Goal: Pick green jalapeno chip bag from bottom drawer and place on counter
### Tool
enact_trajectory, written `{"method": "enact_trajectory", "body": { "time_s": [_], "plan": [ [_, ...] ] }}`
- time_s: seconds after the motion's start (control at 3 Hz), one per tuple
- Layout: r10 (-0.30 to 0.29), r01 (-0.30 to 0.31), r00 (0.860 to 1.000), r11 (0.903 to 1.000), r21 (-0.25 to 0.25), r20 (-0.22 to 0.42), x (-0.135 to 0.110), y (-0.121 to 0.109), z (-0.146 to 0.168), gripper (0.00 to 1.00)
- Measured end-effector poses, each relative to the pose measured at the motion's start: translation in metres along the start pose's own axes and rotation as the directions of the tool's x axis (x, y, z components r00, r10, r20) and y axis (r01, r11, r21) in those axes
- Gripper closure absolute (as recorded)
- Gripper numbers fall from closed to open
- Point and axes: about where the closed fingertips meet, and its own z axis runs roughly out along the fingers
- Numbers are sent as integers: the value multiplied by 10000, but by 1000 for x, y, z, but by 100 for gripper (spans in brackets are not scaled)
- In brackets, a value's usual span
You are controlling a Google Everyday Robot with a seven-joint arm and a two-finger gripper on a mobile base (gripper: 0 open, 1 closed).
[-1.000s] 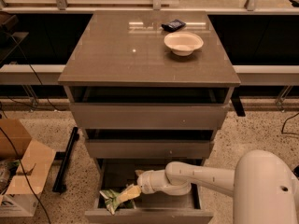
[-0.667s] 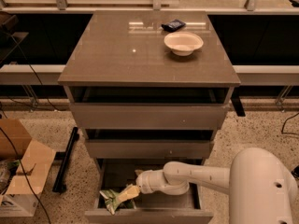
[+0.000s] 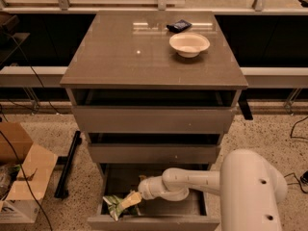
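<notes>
The bottom drawer (image 3: 159, 222) is pulled open at the foot of the cabinet. The green jalapeno chip bag (image 3: 111, 205), light green and crumpled, lies in its front left corner. My gripper (image 3: 127, 201) reaches from the right into the drawer and is still moving down, open, toward the bag's right side, covering part of it. My white arm (image 3: 192, 182) stretches over the drawer from the large white body at the lower right. The counter (image 3: 120, 57) is the glossy grey-brown top above.
A white bowl (image 3: 189, 44) and a small dark blue packet (image 3: 179, 26) sit at the counter's back right. The two upper drawers (image 3: 154, 119) stand slightly open. An open cardboard box (image 3: 21, 177) and a black bar (image 3: 67, 165) lie on the floor to the left.
</notes>
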Motion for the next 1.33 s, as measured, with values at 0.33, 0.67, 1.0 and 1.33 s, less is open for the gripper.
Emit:
{"method": "enact_trajectory", "body": {
  "time_s": [0.33,0.67,1.0,1.33],
  "plan": [
    [218,-219,9986,9998,-15,-472,20,-8,26,0],
    [477,-504,9961,9981,-346,-740,35,-4,54,0],
    [802,-873,9924,9933,-758,-931,48,5,78,18],
    [994,-1086,9897,9902,-880,-1030,56,9,86,42]
  ]
}}
